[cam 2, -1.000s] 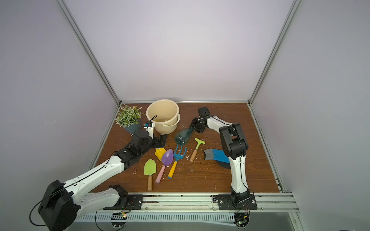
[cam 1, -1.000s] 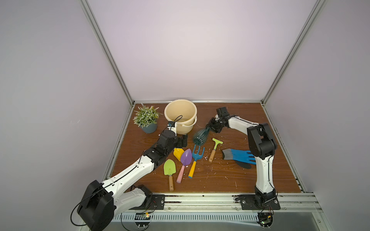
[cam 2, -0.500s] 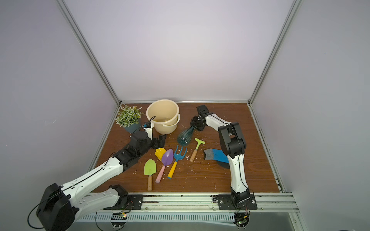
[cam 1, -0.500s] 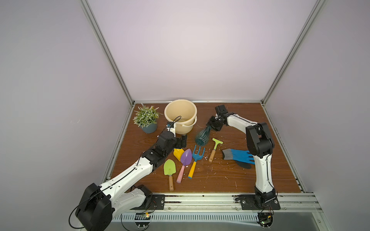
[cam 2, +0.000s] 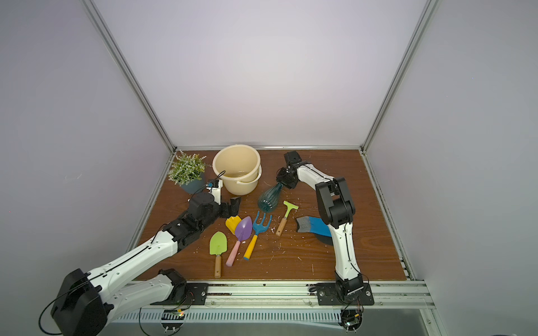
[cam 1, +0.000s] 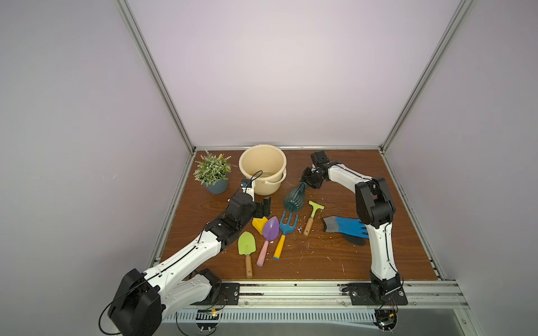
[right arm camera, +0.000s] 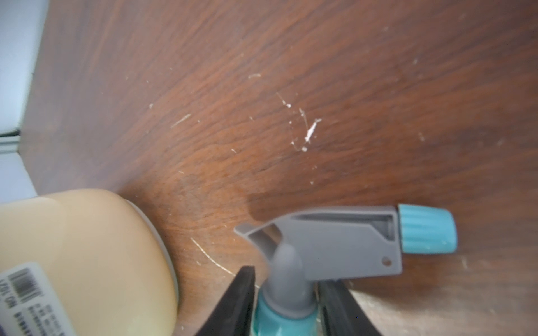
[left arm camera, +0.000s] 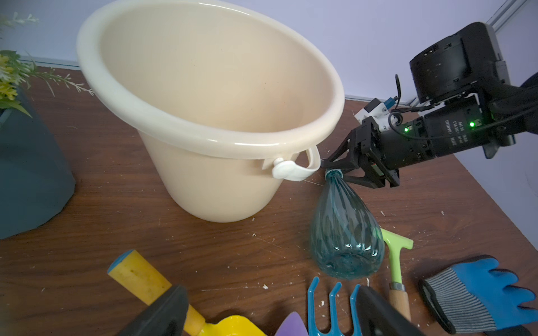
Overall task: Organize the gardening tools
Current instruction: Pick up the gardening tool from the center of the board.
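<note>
Near the bucket (cam 1: 265,186), toward the back of the table (cam 1: 334,270), the bottle (cam 1: 294,197) is gripped at its neck by the right gripper (left arm camera: 334,171). It is tilted. Its base rests on the table just beside the head of the hoe (cam 1: 313,215) and the tines of the fork (cam 1: 286,229), and its neck is held low, pointing to the back right. In the right wrist view the fingers (right arm camera: 235,302) are seen closed in on the collar (right arm camera: 279,317) below the trigger head (right arm camera: 334,241). They are parted only as far as the collar's width, and contact appears to be made on both sides. The left gripper (cam 1: 263,207) is held wide open and empty high above the scoop (cam 1: 259,224).

The step in hand is judged to be the lifting of the bottle. Whether it is to be stood upright or carried to the bucket cannot be told. For this to be done well, the grip should be firmed on the collar before any lift, since smooth round plastic is apt to swivel between flat pads. The base should be raised clear of the hoe and fork before any sideways travel, lest they be dragged. Room should be given to the handle close by the neck. The scoop, purple trowel (cam 1: 270,228), fork, green trowel (cam 1: 247,245) and hoe lie in a loose row at mid-table and are best left undisturbed.
</note>
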`<state>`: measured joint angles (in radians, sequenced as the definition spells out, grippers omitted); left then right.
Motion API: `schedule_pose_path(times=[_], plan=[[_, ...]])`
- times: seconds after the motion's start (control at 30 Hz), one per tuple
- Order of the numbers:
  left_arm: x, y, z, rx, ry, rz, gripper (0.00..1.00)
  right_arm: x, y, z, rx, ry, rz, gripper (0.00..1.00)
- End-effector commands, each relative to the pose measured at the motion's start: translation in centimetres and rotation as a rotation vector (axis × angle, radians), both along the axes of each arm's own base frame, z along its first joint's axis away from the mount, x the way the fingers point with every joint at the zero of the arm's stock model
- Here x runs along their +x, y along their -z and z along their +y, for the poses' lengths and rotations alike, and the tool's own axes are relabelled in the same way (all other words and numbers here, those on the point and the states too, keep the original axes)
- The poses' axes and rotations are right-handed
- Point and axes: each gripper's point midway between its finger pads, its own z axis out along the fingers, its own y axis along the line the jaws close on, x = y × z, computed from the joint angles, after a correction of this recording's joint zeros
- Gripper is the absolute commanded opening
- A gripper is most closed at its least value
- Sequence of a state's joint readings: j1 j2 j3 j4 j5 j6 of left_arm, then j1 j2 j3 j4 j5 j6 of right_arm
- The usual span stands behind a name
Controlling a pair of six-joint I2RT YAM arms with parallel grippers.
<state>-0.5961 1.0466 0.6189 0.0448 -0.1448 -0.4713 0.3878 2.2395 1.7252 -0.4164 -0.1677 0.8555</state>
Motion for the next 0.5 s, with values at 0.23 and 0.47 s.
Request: schedule_pose_path(times=[0.23,0.47], plan=[[0.0,-0.5,-0.2,-0.014,-0.004,-0.01,0.94,0.4,1.0,-1.5,-0.061,0.033,0.027,0.28],[0.3,-1.2,-0.5,-0.01,0.004,-0.02,0.94,3.3,-3.6,-1.8,-0.005,0.046,-0.094,0.21]])
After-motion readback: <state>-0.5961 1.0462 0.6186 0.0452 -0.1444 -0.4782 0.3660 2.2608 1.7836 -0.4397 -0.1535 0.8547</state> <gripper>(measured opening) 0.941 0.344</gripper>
